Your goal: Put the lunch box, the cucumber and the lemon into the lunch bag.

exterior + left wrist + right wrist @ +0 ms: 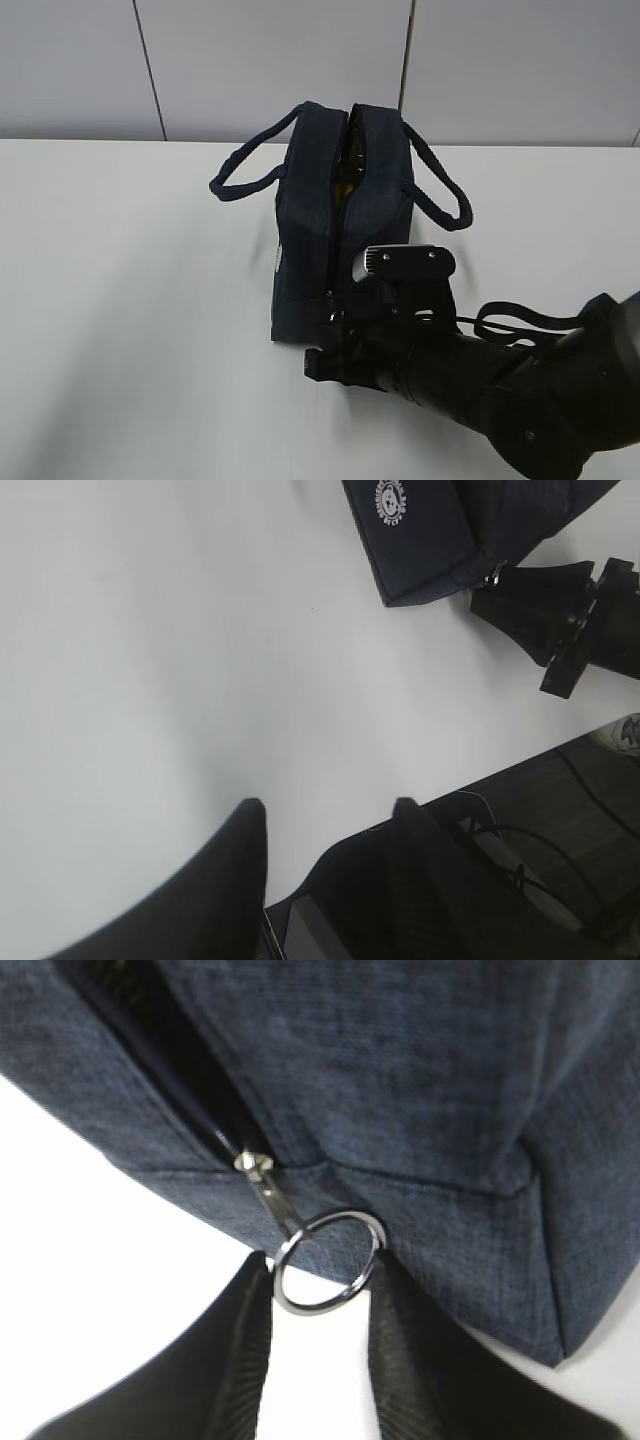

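- My right pincer (318, 1305) is sitting at the lunch bag (335, 235)'s near end, its fingers apart around the metal ring pull (327, 1260), not clamping it.
- My left pincer (325, 825) is hovering apart and empty over the white table (130, 300).
- The bag is standing upright, its top gaping.

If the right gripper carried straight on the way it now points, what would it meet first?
Most likely the metal ring pull, hanging just ahead of the right gripper, its open jaws on either side; right behind it is the lunch bag. Exact depth is unclear.
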Controlling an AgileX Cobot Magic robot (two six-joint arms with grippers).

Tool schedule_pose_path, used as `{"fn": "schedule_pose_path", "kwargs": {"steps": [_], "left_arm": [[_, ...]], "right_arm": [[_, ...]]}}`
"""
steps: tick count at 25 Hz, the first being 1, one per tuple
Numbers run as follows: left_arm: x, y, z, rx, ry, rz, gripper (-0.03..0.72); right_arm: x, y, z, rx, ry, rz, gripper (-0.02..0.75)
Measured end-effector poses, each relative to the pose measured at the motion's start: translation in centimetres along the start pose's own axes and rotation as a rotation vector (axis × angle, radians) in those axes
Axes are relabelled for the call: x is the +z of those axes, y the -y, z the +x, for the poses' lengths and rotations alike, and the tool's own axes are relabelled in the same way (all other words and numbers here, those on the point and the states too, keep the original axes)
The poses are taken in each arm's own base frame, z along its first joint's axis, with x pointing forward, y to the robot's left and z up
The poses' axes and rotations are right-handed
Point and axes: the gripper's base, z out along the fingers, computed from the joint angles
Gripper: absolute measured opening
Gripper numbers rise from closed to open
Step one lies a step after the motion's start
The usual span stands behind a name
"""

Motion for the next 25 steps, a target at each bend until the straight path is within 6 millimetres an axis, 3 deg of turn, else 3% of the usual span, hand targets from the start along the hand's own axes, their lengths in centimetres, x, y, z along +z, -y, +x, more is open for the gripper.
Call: {"fn": "schedule_pose_path", "kwargs": {"steps": [25], "left_arm": [[-0.01, -0.32, 0.01, 0.012, -0.001, -0.036, 0.275]], "right_arm": [[-0.72, 0.65, 0.07, -0.118, 0.098, 0.015, 0.243]]}}
